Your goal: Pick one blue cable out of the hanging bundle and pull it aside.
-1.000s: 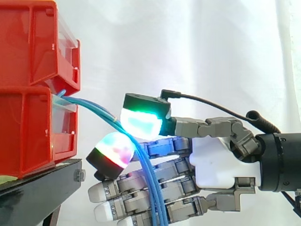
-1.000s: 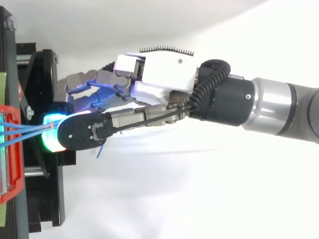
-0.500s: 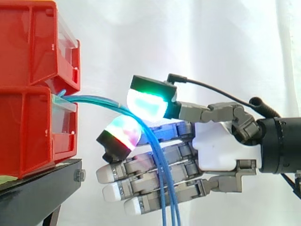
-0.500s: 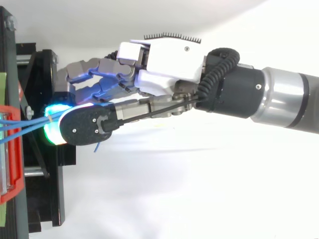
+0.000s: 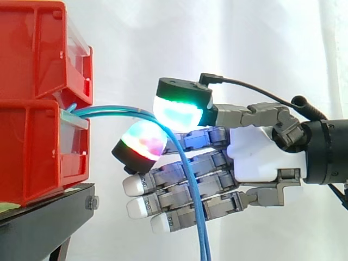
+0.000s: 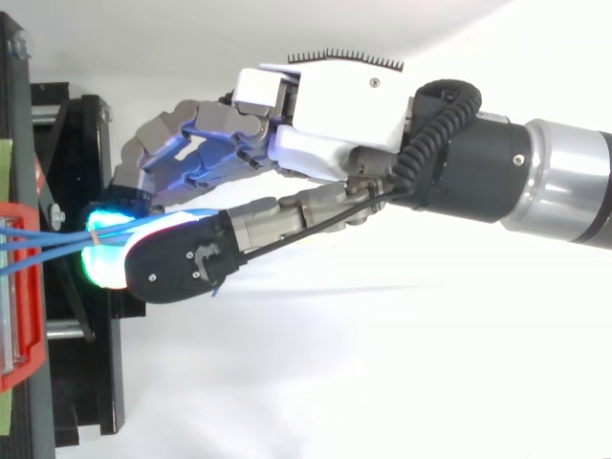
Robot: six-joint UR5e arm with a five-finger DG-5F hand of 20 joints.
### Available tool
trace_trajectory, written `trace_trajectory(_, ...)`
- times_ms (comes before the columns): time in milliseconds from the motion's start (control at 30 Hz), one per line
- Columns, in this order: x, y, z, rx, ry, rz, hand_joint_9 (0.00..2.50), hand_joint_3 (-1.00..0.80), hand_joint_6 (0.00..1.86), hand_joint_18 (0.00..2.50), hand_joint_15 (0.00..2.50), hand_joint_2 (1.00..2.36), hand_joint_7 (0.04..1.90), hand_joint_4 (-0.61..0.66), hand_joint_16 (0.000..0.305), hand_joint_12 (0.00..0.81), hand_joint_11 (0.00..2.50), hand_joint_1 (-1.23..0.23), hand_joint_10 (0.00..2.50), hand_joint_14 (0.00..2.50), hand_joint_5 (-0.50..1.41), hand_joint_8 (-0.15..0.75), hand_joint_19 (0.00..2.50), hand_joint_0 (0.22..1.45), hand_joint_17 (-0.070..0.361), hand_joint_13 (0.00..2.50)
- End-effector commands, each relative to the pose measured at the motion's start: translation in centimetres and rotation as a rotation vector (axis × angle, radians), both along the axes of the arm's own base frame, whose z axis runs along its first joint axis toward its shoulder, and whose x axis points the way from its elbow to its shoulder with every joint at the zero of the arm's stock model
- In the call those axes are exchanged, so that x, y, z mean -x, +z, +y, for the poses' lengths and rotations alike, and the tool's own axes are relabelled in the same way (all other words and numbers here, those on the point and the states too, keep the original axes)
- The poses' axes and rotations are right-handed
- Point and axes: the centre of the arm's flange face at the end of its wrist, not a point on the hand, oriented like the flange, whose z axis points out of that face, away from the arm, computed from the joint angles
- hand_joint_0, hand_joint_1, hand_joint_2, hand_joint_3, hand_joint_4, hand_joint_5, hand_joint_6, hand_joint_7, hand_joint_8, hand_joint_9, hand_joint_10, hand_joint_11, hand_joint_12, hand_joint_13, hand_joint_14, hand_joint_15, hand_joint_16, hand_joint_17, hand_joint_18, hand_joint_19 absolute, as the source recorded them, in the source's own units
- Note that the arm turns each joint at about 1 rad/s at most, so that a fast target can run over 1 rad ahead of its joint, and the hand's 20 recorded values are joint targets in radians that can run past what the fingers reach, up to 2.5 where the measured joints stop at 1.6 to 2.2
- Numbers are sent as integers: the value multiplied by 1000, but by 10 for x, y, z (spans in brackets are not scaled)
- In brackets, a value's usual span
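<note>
We see the hand (image 5: 255,163) reaching in from 3 o'clock in the side view, its thumb and one finger brought together so that two glowing pads (image 5: 176,111) pinch the blue cables (image 5: 109,112). The other fingers lie nearly straight below, pointing toward 9 o'clock. The cables leave the lower of the red bins (image 5: 27,157) at 9 o'clock from the hand and arc across to the pads. From there they drop toward 6 o'clock in front of the straight fingers and run out of the side view. In the top view, several strands (image 6: 43,247) run from the bin and converge at the pinch, so we judge that the hand (image 6: 335,105) holds more than one cable, not the single one the task asks for. That is our main worry: pulling aside now would probably drag the whole bundle along and separate nothing. A second risk is slip. The strands are thin and smooth against rounded pads, and we expect a sideways tug could draw them out of the pinch. A third is the hanging length, which lies right by the lower fingers and might snag there once the hand moves. Finally, the bins sit stacked on the black stand (image 5: 43,213), and we think a hard pull on cables anchored inside could shift the lower bin.
</note>
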Motion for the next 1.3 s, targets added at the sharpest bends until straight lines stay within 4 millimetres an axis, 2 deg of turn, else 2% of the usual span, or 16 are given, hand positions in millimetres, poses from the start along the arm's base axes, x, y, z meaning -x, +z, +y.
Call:
trace_trajectory(0, 0, 1, 0, 4, 0, -1, 661, -325, 933, 385, 272, 1014, 691, 186, 41, 322, 449, -753, 14, 11, -195, 273, 264, 644, 91, 487)
trace_trajectory(100, 0, 0, 0, 21, 0, 3, 698, -455, 928, 397, 269, 1004, 688, 192, 40, 318, 452, -695, 14, 11, -187, 276, 268, 604, 91, 499)
trace_trajectory(133, 0, 0, 0, 24, 0, 4, 717, -476, 917, 404, 277, 1002, 699, 193, 41, 320, 441, -633, 16, 11, -179, 282, 276, 574, 92, 504)
trace_trajectory(233, 0, 0, 0, 34, -1, 4, 778, -500, 898, 433, 284, 1000, 731, 188, 42, 327, 440, -494, 16, 11, -165, 297, 291, 547, 95, 545)
trace_trajectory(367, -2, 2, 0, 46, 0, -9, 840, -484, 885, 445, 300, 1001, 776, 170, 42, 323, 446, -427, 14, 12, -152, 301, 297, 558, 94, 576)
trace_trajectory(433, -2, 2, 0, 46, 0, -9, 847, -381, 887, 467, 301, 1011, 793, 166, 40, 315, 444, -492, 16, 12, -148, 293, 299, 607, 90, 591)
trace_trajectory(533, -2, 2, 0, 46, 0, -10, 852, -249, 892, 470, 315, 1019, 836, 155, 40, 318, 476, -557, 15, 12, -150, 301, 300, 609, 90, 594)
trace_trajectory(633, -2, 2, 0, 46, 0, -9, 806, -120, 927, 472, 328, 1020, 775, 151, 42, 324, 508, -660, 17, 13, -163, 295, 307, 616, 94, 591)
trace_trajectory(767, -1, 2, -1, 46, -1, -9, 805, -74, 941, 477, 332, 1018, 758, 72, 44, 328, 520, -720, 18, 14, -164, 297, 301, 634, 99, 587)
trace_trajectory(967, -2, 2, -3, 44, -4, -11, 788, -181, 948, 452, 334, 1020, 728, 23, 42, 304, 539, -799, 18, 14, -175, 258, 308, 679, 94, 561)
trace_trajectory(1267, -2, 3, -4, 45, -4, -13, 810, -448, 956, 475, 328, 1005, 709, 0, 40, 291, 545, -867, 17, 14, -171, 243, 271, 739, 91, 580)
